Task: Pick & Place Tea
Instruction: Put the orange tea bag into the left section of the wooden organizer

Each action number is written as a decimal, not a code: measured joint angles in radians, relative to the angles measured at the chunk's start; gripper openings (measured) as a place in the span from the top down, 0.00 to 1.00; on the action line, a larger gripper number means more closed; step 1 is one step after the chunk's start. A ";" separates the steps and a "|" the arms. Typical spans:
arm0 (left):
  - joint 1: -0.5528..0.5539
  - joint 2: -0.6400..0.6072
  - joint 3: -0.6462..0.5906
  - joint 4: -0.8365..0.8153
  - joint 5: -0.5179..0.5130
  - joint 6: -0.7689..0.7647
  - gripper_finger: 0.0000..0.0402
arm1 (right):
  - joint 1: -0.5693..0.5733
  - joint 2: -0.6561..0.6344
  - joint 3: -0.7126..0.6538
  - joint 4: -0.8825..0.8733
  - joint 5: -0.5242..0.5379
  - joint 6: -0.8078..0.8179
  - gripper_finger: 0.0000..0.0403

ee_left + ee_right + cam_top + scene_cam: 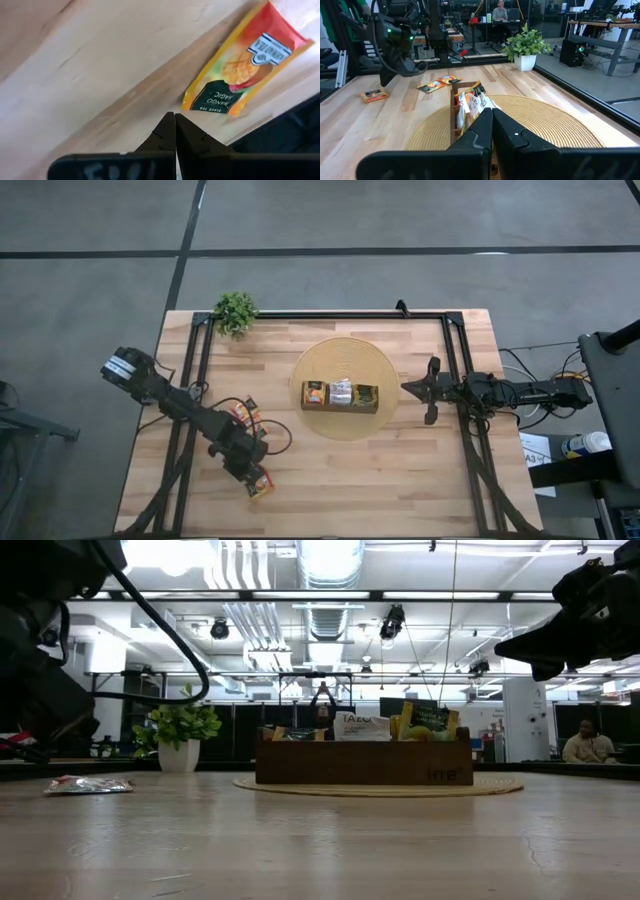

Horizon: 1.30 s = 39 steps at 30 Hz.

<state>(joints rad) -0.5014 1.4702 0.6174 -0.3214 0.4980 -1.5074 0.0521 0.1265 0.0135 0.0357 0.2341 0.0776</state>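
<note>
A yellow-red-black tea sachet [245, 65] lies flat on the wooden table near its front left [260, 485]. My left gripper [175, 117] hangs shut just above the table beside the sachet's lower corner, with nothing between its fingers. Two more tea sachets [243, 412] lie flat a little farther back. The dark-brown wooden box [340, 395] stands on a round woven mat [345, 355] and holds several upright sachets. My right gripper [405, 387] waits shut and level at the mat's right edge, pointing at the box.
A small potted plant [236, 312] stands at the table's far left corner. A black frame rail [330, 314] runs along the table's far side and down both sides. Bare wood lies between the mat and the front edge.
</note>
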 joint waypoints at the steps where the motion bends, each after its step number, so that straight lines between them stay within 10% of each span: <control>1: 0.000 -0.001 0.000 0.000 -0.002 -0.025 1.00 | 0.000 0.000 0.000 0.000 0.000 0.000 0.98; 25: -0.062 -0.016 0.025 0.025 -0.160 -0.421 0.63 | 0.000 0.000 0.000 0.000 0.000 0.000 0.98; 39: -0.063 0.018 0.026 0.069 -0.202 -0.491 0.61 | 0.000 0.000 0.000 0.000 0.000 0.000 0.98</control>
<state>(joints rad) -0.5648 1.4878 0.6431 -0.2527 0.2960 -1.9987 0.0521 0.1268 0.0135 0.0360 0.2340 0.0776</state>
